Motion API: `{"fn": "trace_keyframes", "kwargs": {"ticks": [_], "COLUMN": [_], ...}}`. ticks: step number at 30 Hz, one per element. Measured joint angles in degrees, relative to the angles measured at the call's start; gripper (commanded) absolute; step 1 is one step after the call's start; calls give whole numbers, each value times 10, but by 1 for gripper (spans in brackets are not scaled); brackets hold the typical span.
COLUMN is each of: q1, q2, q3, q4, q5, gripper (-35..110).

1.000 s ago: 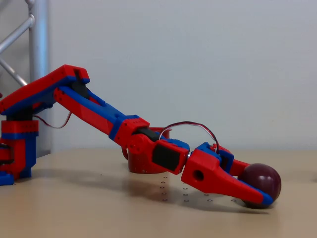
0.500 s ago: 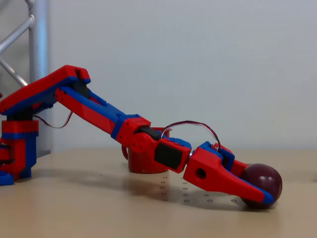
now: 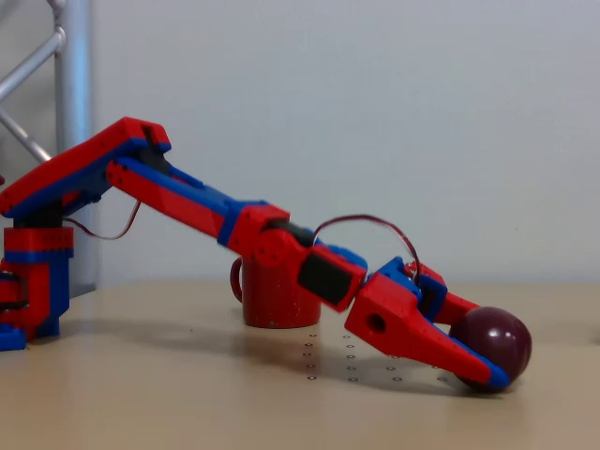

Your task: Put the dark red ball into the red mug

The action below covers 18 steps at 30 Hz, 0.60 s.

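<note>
The dark red ball [image 3: 497,337] rests low at the right of the tan table, at or just above its surface. My red and blue gripper [image 3: 486,349] reaches down to it from the left and is shut on it, one finger under the ball's near side and one against its upper left. The red mug [image 3: 267,298] stands upright further back, near the middle of the picture. My forearm and wrist hide its upper part and rim, while its small handle shows on the left.
The arm's base [image 3: 33,281] stands at the far left in front of a metal truss post [image 3: 73,103]. A plain wall closes the back. The tan table [image 3: 187,403] lies bare in front of the arm and shows small dots near its middle.
The arm's elbow and wrist have risen a little, showing more of the mug. The gripper and ball stay at the right.
</note>
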Motion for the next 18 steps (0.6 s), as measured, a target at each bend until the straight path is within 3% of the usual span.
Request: {"fn": "trace_keyframes", "kwargs": {"ticks": [18], "q1": [-77], "q2": [268], "q3": [43], "q4": [381], "q5": [167], "gripper": [23]}}
